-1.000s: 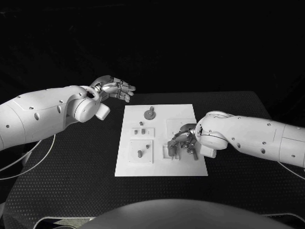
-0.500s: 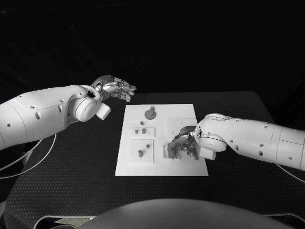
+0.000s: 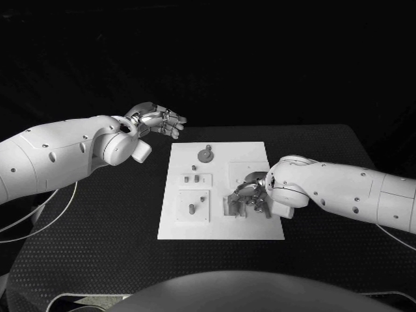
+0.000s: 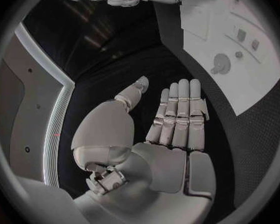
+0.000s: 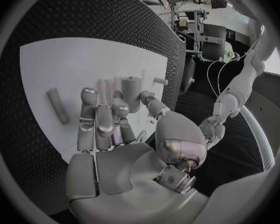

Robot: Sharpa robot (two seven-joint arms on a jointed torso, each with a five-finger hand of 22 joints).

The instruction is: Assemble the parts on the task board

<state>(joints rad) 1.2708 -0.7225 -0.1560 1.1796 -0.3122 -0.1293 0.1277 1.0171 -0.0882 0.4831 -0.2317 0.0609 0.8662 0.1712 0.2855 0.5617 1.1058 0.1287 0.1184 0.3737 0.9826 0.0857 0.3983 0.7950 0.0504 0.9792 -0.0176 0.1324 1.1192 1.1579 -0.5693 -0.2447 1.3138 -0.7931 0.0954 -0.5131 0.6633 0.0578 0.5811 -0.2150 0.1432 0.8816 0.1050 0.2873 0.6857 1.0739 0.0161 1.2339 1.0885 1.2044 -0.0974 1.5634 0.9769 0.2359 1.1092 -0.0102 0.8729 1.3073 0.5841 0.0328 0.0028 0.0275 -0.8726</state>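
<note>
The white task board (image 3: pixel 222 227) lies mid-table with small grey parts on it: a round disc (image 3: pixel 205 155), a small block (image 3: pixel 195 179) and a short peg (image 3: pixel 191 208). My right hand (image 3: pixel 250 198) is down on the board's right side. In the right wrist view its thumb and a finger (image 5: pixel 118 107) sit on either side of an upright grey cylinder (image 5: pixel 131 93), pinching it where it stands on the board (image 5: pixel 59 64). A loose rod (image 5: pixel 58 105) lies beside them. My left hand (image 3: pixel 156 120) hovers beyond the board's far left corner, fingers (image 4: pixel 177 109) straight and together, holding nothing.
The black table (image 3: pixel 95 247) runs wide on both sides of the board. The left wrist view shows the board (image 4: pixel 258 84) with its disc (image 4: pixel 222 62) off to one side of the left palm. Thin cables (image 3: pixel 39 221) hang under the left arm.
My right hand has slid a little nearer along the board's right side and kept its fingers around the cylinder. The left hand has stayed where it was.
</note>
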